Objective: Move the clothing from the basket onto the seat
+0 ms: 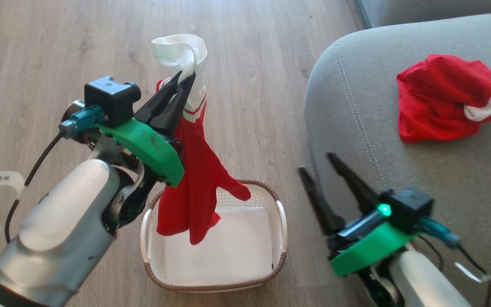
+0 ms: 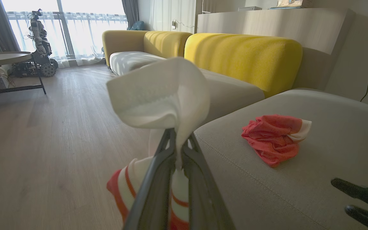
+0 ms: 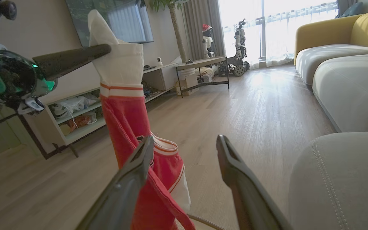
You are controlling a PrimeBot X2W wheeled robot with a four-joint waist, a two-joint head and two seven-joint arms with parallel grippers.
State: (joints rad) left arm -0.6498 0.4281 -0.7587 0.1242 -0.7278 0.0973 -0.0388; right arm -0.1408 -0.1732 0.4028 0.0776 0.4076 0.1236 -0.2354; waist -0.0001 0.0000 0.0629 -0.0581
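Garment (image 1: pixel 194 170) hangs from left hand (image 1: pixel 185 80), seemingly clear of basket (image 1: pixel 237 251) rim.

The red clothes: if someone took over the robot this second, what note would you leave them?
Left gripper: jaws shut on the white end of the hanging red garment, which dangles over the basket.
Right gripper: jaws open, holding nothing, near the seat edge.
Done: the crumpled red garment lies on the seat; basket looks empty.
Left: carry the hanging garment to the seat and release.
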